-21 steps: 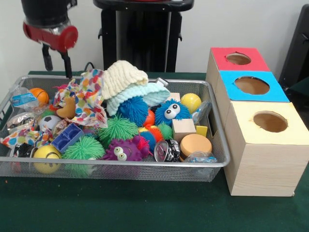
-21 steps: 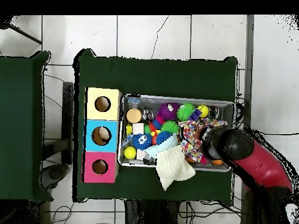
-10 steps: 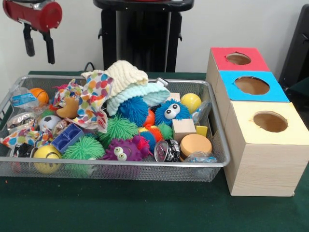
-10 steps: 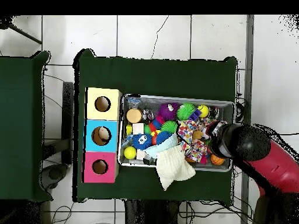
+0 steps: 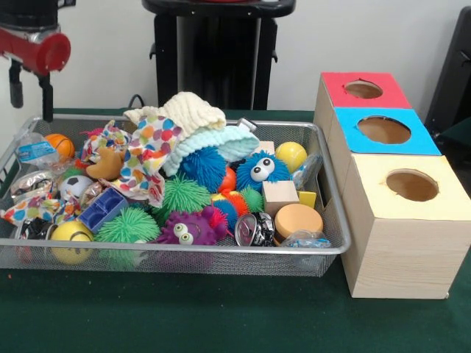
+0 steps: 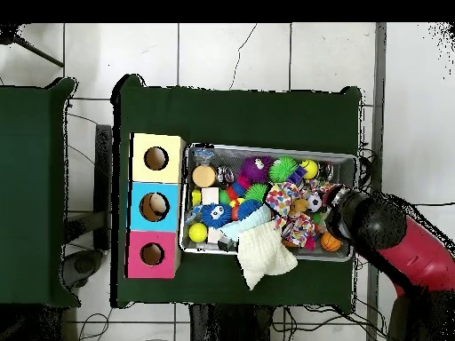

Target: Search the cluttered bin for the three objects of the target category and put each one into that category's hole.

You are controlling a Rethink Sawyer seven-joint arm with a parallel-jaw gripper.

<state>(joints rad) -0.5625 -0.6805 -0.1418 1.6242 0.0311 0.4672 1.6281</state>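
Gripper (image 5: 29, 87) hung released and empty over the bin's (image 5: 184, 251) far left corner (fingers apart); spotted cloth (image 5: 146, 151) lay draped on the toys.

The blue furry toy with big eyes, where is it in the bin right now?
Front view: the blue furry toy sits right of the bin's middle, beside the yellow ball and just behind the wooden cube.

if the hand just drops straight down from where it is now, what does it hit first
Probably the far corner of the bin, around its rim, or the orange ball just inside. The hand points down with its fingers apart, empty. Depth is unclear, so it could land just outside the bin.
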